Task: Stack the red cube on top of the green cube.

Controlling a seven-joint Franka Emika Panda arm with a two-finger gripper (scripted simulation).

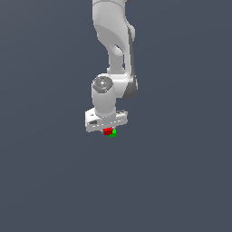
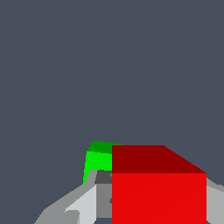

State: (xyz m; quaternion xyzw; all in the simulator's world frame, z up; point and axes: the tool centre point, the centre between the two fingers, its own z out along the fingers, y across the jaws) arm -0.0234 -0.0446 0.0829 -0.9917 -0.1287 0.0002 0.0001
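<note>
The arm reaches down with its gripper (image 1: 108,131) low over the flat grey floor (image 1: 45,181). The red cube (image 1: 107,131) sits right under the gripper's body, and in the wrist view it fills the space between the grey fingers (image 2: 83,205), which close on its sides, so the jaws are narrowed to the cube's width. The green cube (image 1: 113,132) shows just beside it, partly hidden behind the red cube.
</note>
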